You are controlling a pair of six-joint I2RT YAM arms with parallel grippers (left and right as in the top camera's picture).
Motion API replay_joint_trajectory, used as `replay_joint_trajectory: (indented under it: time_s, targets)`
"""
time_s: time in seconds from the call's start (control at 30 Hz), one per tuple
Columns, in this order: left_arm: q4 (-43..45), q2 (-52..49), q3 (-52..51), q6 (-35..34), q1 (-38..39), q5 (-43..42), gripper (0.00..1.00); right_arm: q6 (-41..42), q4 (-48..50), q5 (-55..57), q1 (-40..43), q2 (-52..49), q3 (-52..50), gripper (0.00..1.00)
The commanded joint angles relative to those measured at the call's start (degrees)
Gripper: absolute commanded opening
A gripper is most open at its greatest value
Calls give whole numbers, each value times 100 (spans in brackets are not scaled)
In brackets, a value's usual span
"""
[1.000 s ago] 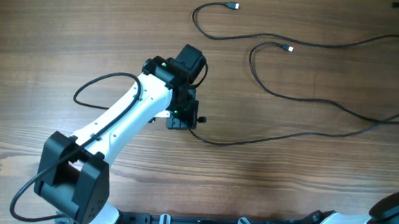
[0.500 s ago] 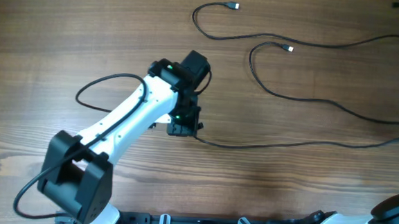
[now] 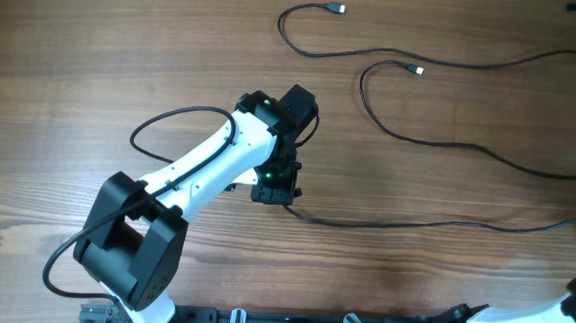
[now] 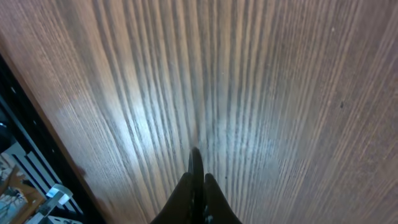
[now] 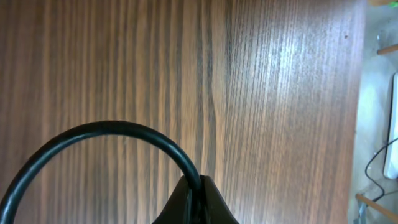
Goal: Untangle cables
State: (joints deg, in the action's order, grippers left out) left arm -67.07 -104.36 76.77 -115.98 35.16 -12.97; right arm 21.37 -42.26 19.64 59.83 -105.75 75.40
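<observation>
three thin black cables lie spread over the wooden bench (image 3: pixel 94 50), none crossing another in the overhead view. the lower cable (image 3: pixel 384 227) runs in a long shallow line from the middle of the bench out past the right edge, and its near end meets the tip of the left hand (image 3: pixel 274 193). the middle cable (image 3: pixel 363 86) starts at a small pale plug right of centre, hooks round to the left and trails off to the right edge. the top cable (image 3: pixel 281 26) begins at another small plug near the far edge, loops left and then sweeps across to the upper right corner. the left hand is pinched fully closed on the end of the lower cable, and in its own wrist view the two dark fingers (image 4: pixel 186 193) press together low over the wood grain. the white left arm (image 3: pixel 208 162) reaches in from the lower left. the right hand (image 5: pixel 198 193) is closed tight too; a thick black cord (image 5: pixel 112 127) arcs up from its fingertips and off the lower left, and i cannot tell whether it is gripped. the right arm (image 3: pixel 559 318) sits at the lower right corner.
</observation>
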Motion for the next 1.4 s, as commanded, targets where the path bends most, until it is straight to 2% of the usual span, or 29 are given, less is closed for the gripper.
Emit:
replay_joint_trajectory:
  time_s: [0.0,0.2,0.53,0.6,0.63,0.67,0.73,0.8,0.87,1.0,1.23,1.37]
  targets:
    - [203,-46,-7,-901,11,166,4,111,221,177,90,-420,-15,4]
    - [597,-63,-7,-901,13,256,4,107,509,46,94,-916,-15,4]
    - [647,-422,-7,-901,63,297,4,33,920,-105,245,-1104,-15,4]
    - [647,-479,-7,-901,90,299,4,-37,938,-155,245,-1104,-15,8]
    - [651,-494,-7,-901,103,297,4,-35,916,-238,245,-1104,-15,15]
    - [662,-496,-7,-898,107,297,9,-35,876,-304,245,-1104,-15,41]
    - [669,-494,-7,-898,107,295,31,-37,811,-367,245,-1104,-15,78]
    - [656,-494,-7,-870,96,293,48,-37,785,-413,245,-1097,-15,100]
    - [614,-494,-4,-870,96,236,56,-37,772,-538,245,-1058,-13,100]
    - [623,-431,17,-369,44,72,64,-85,780,-844,245,-802,-9,100]
    - [590,166,22,-136,-396,142,64,-402,857,-1530,243,-177,-9,100]
    - [356,538,24,-120,-627,546,62,-496,857,-2026,238,160,-9,100]
